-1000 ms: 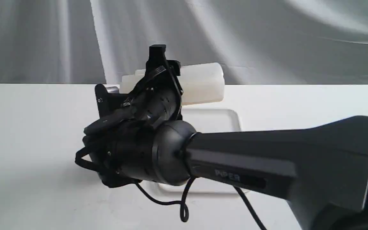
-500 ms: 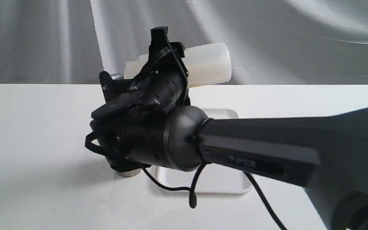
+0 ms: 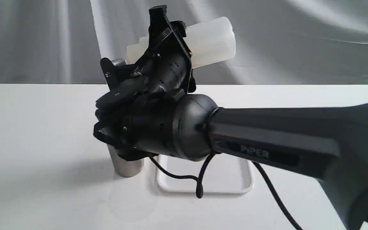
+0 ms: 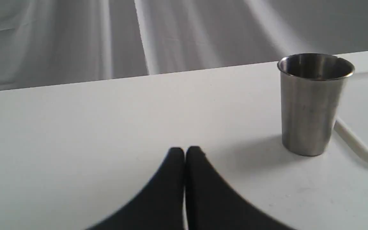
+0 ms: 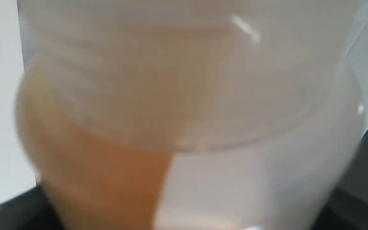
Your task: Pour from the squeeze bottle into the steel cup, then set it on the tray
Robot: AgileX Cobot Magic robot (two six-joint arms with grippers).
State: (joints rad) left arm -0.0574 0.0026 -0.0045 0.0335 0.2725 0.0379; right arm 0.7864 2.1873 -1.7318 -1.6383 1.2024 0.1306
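**Colleague:** What does the exterior camera give you?

**Operator:** My right arm [image 3: 283, 140] fills most of it, reaching in from the right. The right hand [image 3: 168, 41] is clamped round the squeeze bottle [image 3: 211, 40], which I'm holding in the air almost on its side. The base points right and sits a little higher than the neck end. The nozzle is hidden behind the hand. Below, the steel cup [image 3: 125, 166] stands upright on the white worktop [image 3: 37, 134], just beside the left edge of the tray [image 3: 232, 182]. Only the cup's lower part shows under the wrist. A black cable [image 3: 200, 183] loops down in front of the tray.

**Colleague:** And the left wrist camera?

**Operator:** That one shows me the cup whole, with its rolled rim and dark inside. I can't tell whether its foot touches the tray's rim. It's also my only view of the left hand [image 4: 185, 151]. The fingertips are pressed together with nothing between them, high over the worktop and well apart from the cup.

**Colleague:** Right wrist?

**Operator:** Almost all bottle, very close and blurred. What it adds is the amber liquid [image 5: 101, 172], pooled to one side behind the translucent wall. In the exterior view the bottle shows only as whitish. Dark parts of the hand sit at two corners of the frame.
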